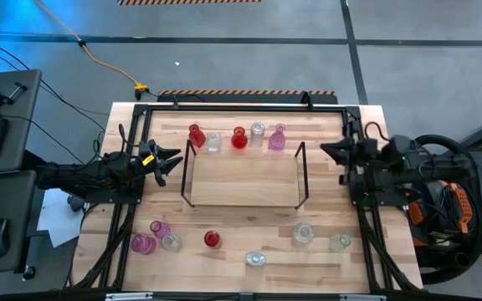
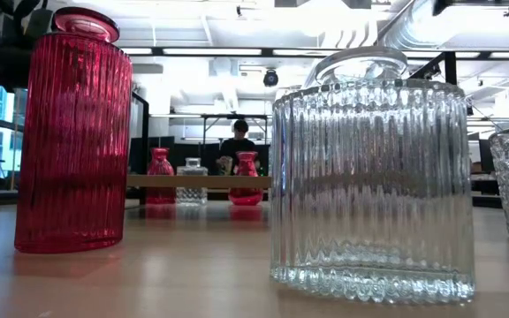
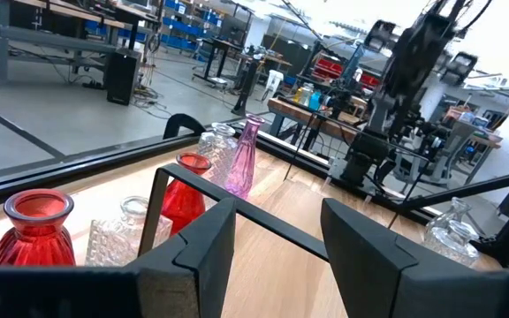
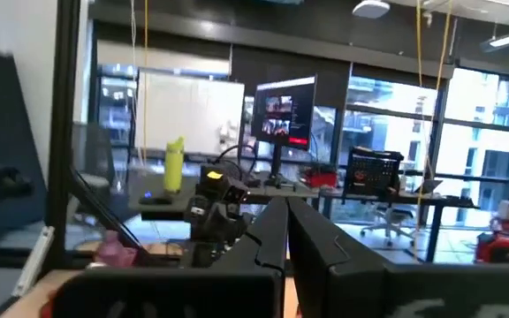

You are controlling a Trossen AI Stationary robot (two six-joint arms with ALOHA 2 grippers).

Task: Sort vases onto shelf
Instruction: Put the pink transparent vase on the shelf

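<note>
We are hovering the left end effector (image 1: 172, 160) with its fingers partly open and empty at the left end of the shelf (image 1: 243, 178), mid-frame in the high view, while the right end effector (image 1: 329, 151) is waiting pinched shut at the shelf's right end. Five vases are standing along the far edge behind the shelf, the red vase (image 1: 196, 135) nearest us, and seven more are sitting across the lower worktop (image 1: 241, 226). We are judging it best to approach that red vase level, straddling its neck without nudging the clear vase (image 1: 214, 142) just beside it.

Illumination is bright and even, from overhead ceiling strips. The bench (image 1: 241, 230) carries only faint shadows. The ribbed clear vase (image 2: 371, 181) shows glare. The right wrist view is soft; background windows are overexposed.
</note>
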